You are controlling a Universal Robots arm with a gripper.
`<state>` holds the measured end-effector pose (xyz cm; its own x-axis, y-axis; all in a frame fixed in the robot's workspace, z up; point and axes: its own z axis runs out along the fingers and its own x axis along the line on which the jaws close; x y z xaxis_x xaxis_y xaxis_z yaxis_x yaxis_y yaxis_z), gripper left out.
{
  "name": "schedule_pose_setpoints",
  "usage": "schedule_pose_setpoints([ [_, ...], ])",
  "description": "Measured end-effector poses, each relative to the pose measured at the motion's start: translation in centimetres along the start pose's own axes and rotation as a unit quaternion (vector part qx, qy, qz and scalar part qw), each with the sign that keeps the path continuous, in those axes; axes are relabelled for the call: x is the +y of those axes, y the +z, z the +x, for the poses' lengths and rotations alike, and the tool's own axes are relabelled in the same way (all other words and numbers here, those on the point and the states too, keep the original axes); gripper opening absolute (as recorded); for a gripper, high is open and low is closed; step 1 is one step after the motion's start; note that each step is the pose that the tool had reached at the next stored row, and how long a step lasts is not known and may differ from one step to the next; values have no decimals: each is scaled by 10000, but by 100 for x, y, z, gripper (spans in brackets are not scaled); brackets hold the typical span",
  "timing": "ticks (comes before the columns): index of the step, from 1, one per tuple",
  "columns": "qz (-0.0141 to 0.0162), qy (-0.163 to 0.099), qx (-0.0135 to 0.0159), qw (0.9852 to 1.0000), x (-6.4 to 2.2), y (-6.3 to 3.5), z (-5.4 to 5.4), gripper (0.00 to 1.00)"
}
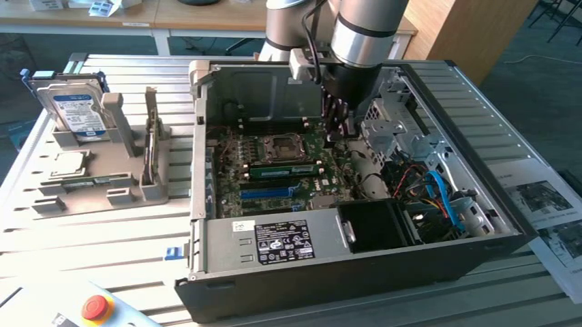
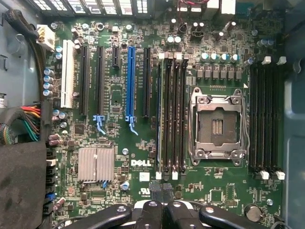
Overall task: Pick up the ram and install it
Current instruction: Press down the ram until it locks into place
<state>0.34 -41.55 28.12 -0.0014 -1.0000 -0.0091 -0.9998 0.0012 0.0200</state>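
Hovers over board [image 2: 195,188] with end effector [image 2: 162,190] pinched narrow, apparently empty. Could leave ram [image 1: 282,169] half-seated, or crack it, by pressing off-centre.

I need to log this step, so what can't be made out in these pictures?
- Exterior view: what the gripper holds; its tip is dark and too small.
- Wrist view: whether the memory slots beside the processor socket are filled; they are seen from straight above.
- Exterior view: the power supply label; print too small.
- Paper sheets: cut off at the exterior view's right edge.
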Motion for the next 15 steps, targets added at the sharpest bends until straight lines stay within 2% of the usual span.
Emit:
schedule_pose_setpoints([
  [15, 0, 0, 0, 10000, -2, 87, 1, 11],
])
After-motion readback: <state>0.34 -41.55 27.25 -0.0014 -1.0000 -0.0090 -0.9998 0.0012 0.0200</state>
